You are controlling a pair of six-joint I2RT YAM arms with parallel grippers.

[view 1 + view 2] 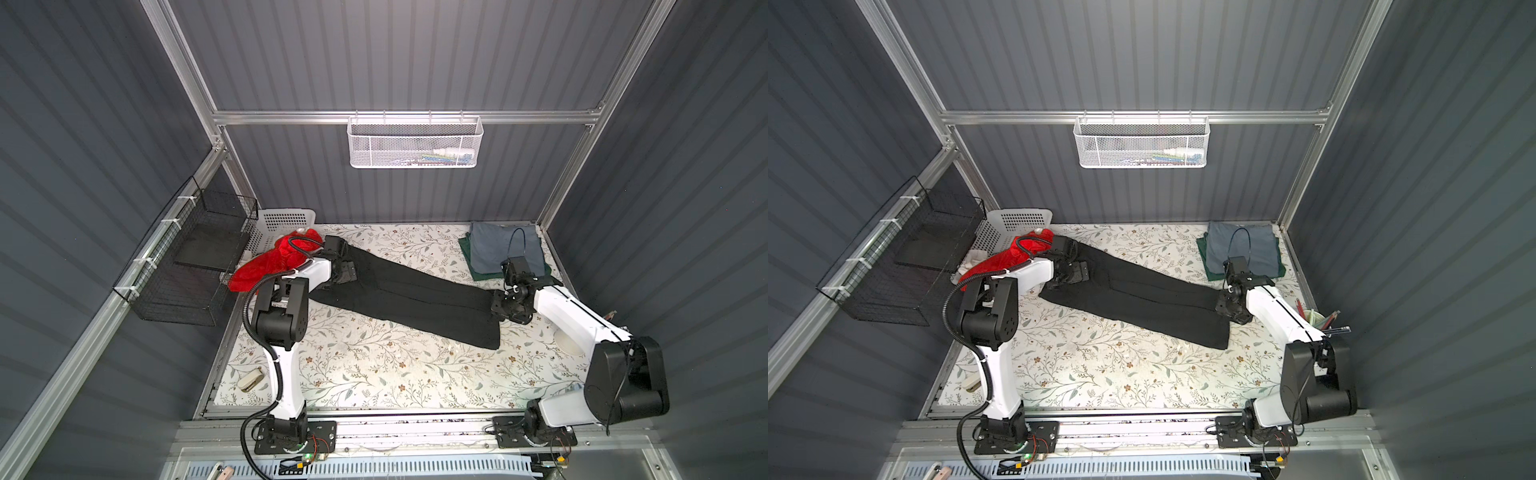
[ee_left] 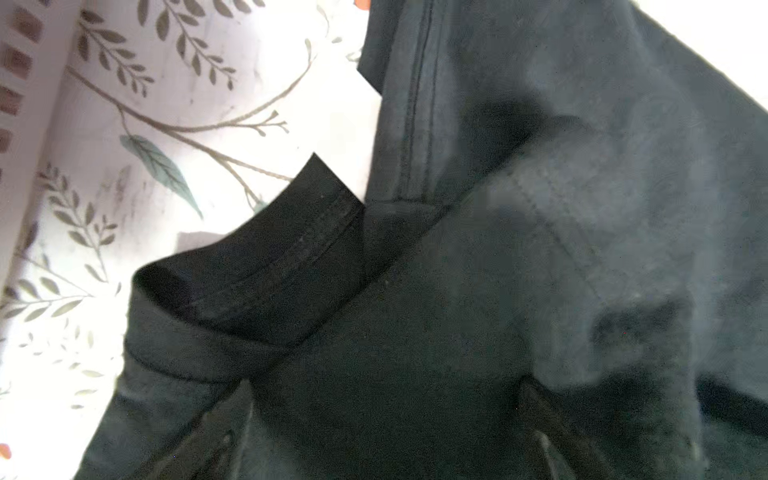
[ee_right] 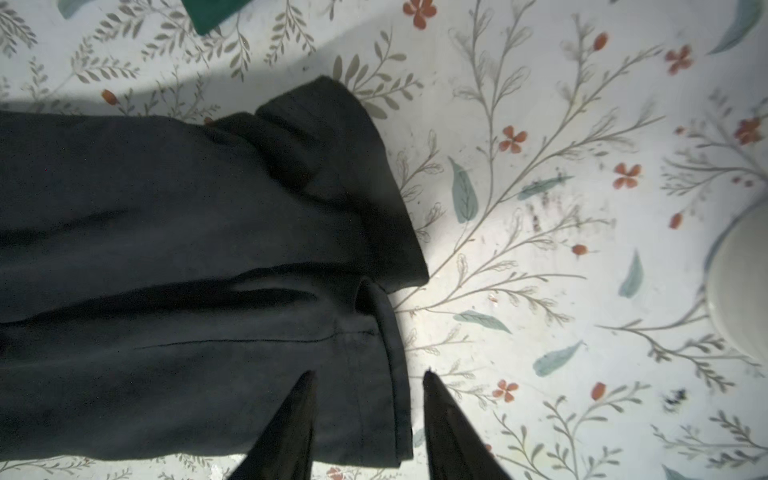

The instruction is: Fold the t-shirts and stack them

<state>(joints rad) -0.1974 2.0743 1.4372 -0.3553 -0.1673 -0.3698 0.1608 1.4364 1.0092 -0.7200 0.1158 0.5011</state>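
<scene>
A long-folded black t-shirt [image 1: 415,299] is lying slantwise across the middle of the floral table [image 1: 374,374], a blue-grey t-shirt [image 1: 490,249] is resting on a green t-shirt [image 1: 486,275] at its back right corner, a red t-shirt [image 1: 270,266] at its back left. The left gripper [image 1: 345,272] is standing spread over the collar, the right gripper [image 3: 369,374] straddling the hem, fingers parted.

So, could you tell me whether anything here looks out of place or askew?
The red t-shirt hangs crumpled over the rim of the white basket. The black t-shirt lies slanted across the table as a long strip, one corner curled over.
</scene>
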